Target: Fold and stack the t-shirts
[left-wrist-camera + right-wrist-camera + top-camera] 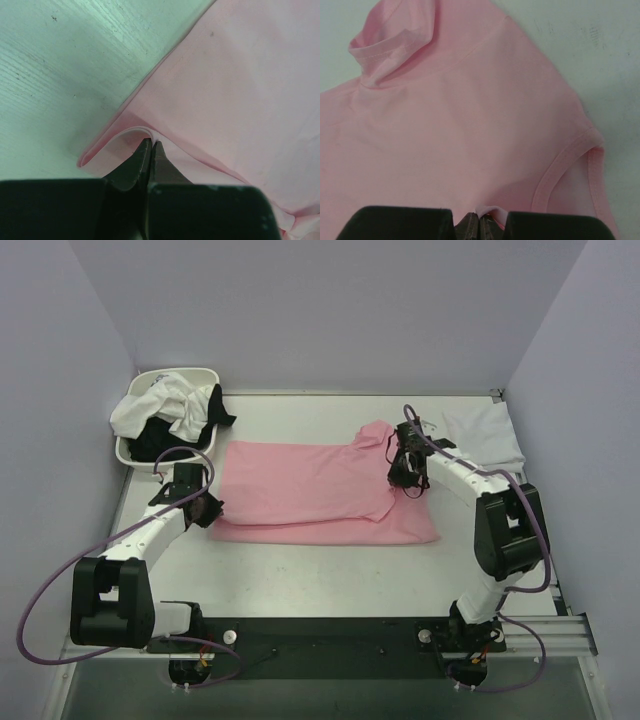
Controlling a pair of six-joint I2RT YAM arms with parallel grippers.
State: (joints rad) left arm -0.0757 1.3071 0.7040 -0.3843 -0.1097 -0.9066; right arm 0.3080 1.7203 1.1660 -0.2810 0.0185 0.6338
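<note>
Step in hand: folding the pink t-shirt (310, 495), which lies spread at mid-table (330, 580). The left hand (151, 152) is pressed together on a fold at its hem end. The right hand (479, 220) pinches fabric beside a sleeve (570, 165). The next move likely requires opening both grippers to release the fabric.

Count: 1 pink shirt (320, 495), mid-table. 1 folded white shirt (485, 435), far right corner. 1 basin (190, 373), far left corner, with a white-and-black heap (165, 410); its pieces can't be counted. 2 grippers: left gripper (208, 510), right gripper (408, 483).
</note>
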